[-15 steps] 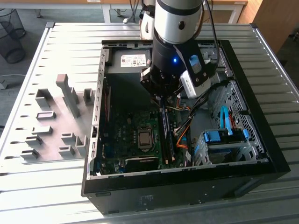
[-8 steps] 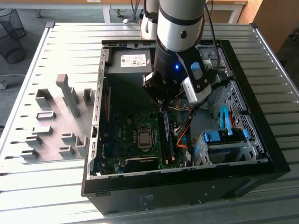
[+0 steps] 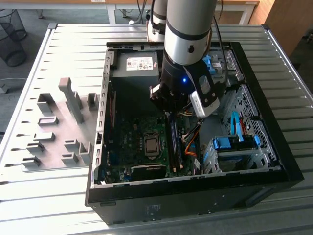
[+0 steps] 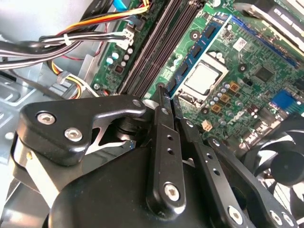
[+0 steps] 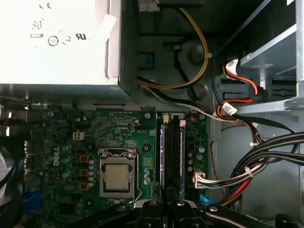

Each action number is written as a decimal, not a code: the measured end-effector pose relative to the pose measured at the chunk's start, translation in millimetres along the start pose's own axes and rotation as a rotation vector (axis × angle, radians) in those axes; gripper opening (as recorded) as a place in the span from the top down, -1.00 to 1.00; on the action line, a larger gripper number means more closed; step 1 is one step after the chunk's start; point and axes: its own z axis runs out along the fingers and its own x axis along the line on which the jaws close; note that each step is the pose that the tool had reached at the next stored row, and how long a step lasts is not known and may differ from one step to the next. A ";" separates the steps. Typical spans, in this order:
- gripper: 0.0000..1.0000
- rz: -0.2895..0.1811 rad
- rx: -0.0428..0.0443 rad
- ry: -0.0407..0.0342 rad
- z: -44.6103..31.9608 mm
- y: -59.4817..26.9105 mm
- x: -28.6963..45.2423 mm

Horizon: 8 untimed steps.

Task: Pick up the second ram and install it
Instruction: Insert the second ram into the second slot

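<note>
The gripper fills the near part of the second wrist view: black linkages with bolts and two slim fingers drawn close together, tips down at the end of the memory slots. In that view the fingers look nearly shut with only a thin gap, and the ram sits between them. In the first wrist view the gripper has its tips right over the slots, in line with them.

The ram, a blue stick with black chips, is held at the fingertips above the board, not in a slot. In the first wrist view the ram shows as a thin blue edge beside the empty dark slots. It is not yet seated.

The processor sits in its metal frame just beside the ram on the green board. A fan lies near the board's edge. The power supply is at the far end of the case, and bundled cables run beside the slots.

In the exterior view the arm reaches down into the open case, which lies on a slatted table. Grey holder blocks stand on the table towards the exterior view's left, right beside the case.
</note>
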 end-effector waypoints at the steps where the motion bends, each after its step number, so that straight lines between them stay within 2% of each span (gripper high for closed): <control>1: 0.73 0.000 0.0002 0.0000 1.7 -0.2 0.0; 4: 0.73 0.003 0.0001 -0.0001 7.2 -0.5 -0.1; 8: 0.73 0.003 0.0003 0.0000 7.7 -0.5 -0.1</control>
